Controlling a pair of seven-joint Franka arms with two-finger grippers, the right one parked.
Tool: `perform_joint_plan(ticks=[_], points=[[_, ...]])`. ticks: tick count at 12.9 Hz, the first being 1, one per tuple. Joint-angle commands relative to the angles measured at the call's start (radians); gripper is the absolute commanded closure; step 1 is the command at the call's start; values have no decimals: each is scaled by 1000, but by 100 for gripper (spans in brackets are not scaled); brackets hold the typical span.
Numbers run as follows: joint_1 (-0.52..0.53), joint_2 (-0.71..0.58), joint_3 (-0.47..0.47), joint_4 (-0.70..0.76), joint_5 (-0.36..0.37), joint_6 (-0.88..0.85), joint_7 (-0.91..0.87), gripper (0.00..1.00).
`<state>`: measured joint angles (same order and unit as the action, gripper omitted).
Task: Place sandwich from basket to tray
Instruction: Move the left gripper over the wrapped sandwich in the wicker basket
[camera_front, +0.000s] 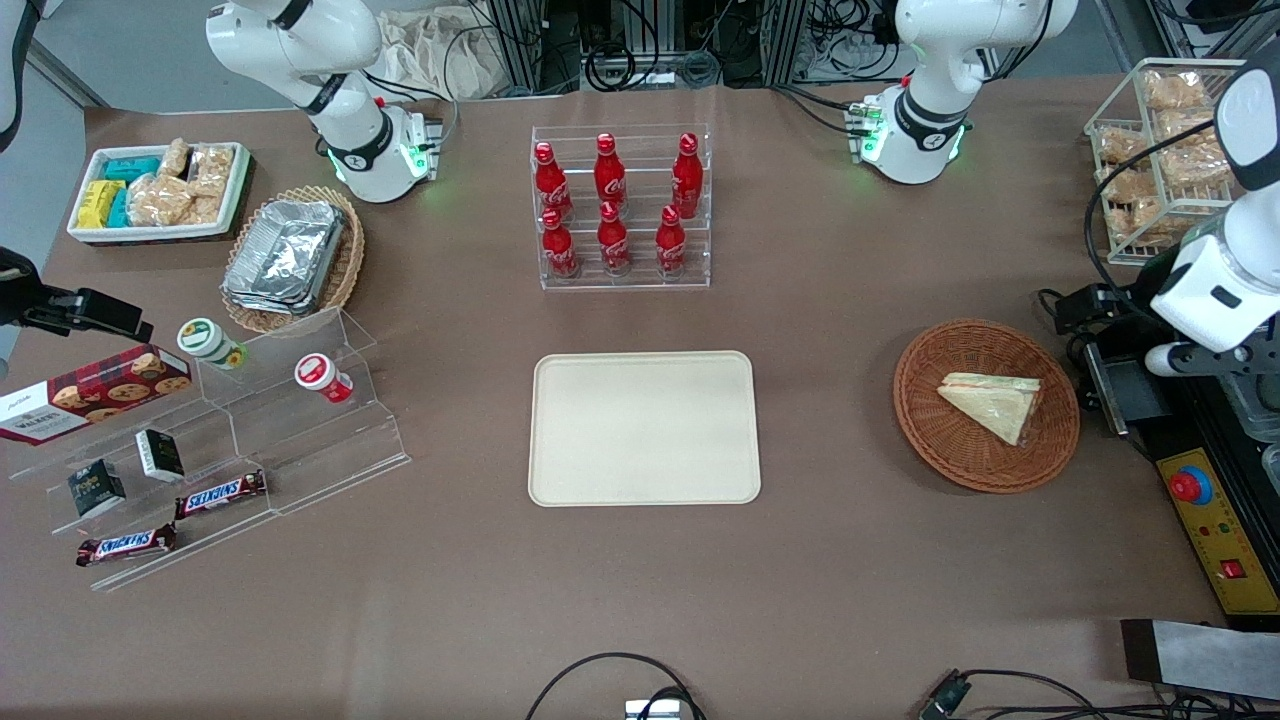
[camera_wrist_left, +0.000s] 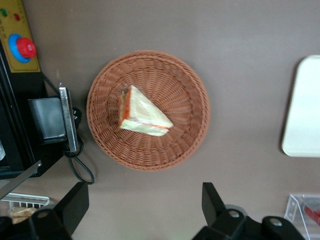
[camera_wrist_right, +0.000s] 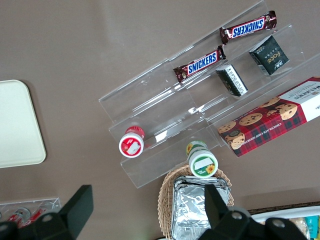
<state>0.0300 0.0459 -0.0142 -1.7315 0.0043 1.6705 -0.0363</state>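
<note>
Sandwich: the three-cornered white-bread sandwich in clear wrap (camera_wrist_left: 142, 113) is lying flat in the round reddish-brown wicker basket (camera_wrist_left: 192, 130).
Gripper: the left arm's black two-finger gripper (camera_wrist_left: 145, 212) is hanging above the table near the basket, fingers wide apart, holding nothing.
Tray: the flat cream plastic tray (camera_front: 644, 428) is waiting, well apart from the basket.
How to do it well: I think it should be coming straight down over the sandwich and pinching the long sides softly.
Words to read: "SNICKERS" on the brown candy bars (camera_wrist_right: 200, 63); "Walkers" on the red cookie box (camera_wrist_right: 272, 115).
</note>
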Motion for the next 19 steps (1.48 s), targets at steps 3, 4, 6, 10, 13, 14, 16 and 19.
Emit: perform_joint_plan(ticks=[3, 4, 6, 10, 13, 14, 16, 19], points=[[60, -115, -4, -270, -20, 224, -62, 0], [71, -126, -4, -320, -39, 279, -83, 0], [106, -136, -4, -414, -81, 394, -91, 0], [143, -132, -4, -520, -130, 544, -91, 0], [151, -121, -4, -597, -202, 652, -91, 0], [151, -116, -4, -620, -230, 684, -96, 0], [165, -84, -4, -664, -282, 760, -117, 0], [186, -17, -4, -672, -329, 819, -122, 0]])
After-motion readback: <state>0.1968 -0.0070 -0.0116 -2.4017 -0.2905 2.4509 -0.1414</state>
